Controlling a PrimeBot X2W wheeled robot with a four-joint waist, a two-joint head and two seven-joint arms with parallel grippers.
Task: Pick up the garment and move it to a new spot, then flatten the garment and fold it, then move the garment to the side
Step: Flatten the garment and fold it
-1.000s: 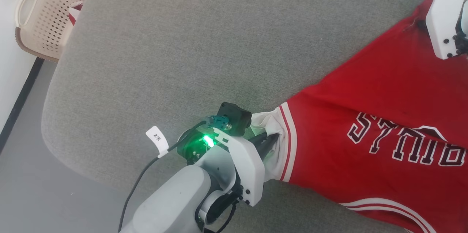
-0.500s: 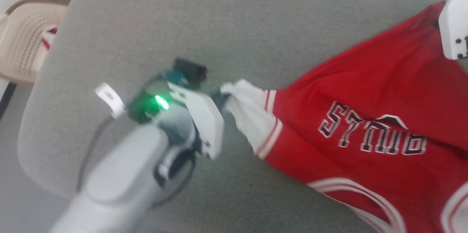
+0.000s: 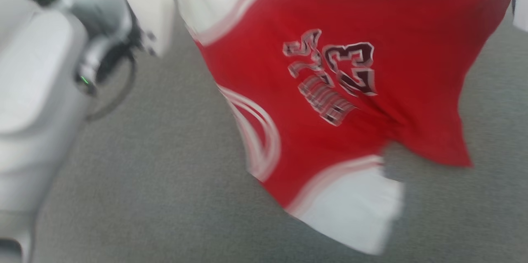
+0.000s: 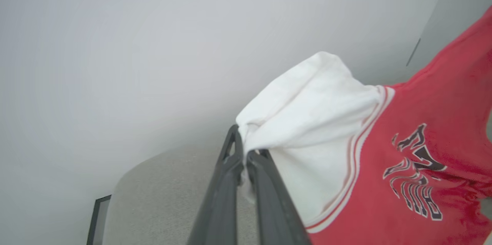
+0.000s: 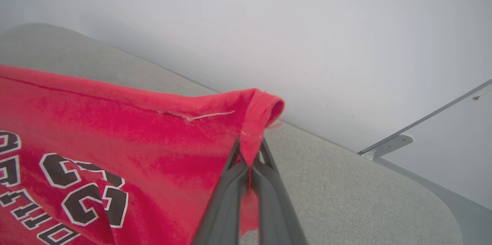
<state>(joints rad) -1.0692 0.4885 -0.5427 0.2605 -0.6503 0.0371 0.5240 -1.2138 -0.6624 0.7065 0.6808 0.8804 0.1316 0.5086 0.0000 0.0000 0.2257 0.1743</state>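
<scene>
- The garment (image 3: 255,89) hangs over the grey desk (image 3: 136,180), stretched out between both arms.
- Left end effector (image 4: 243,156) is pinched tight on the white sleeve (image 4: 307,122), and the right end effector (image 5: 250,156) is clamped on a red edge fold.
- It looks like soft, light, floppy jersey, so it'll probably sag and swing. Corners and sleeve edges seem the best grab spots.

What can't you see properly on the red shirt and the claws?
- Head view: motion blur smears the small lettering by the 23 on the shirt.
- Head view: the top edge cuts off the shirt's top.
- Left wrist view: the left claw covers the sleeve bit it pinches.
- Right wrist view: the right claw hides the pinched red edge; lettering runs off the left edge.
</scene>
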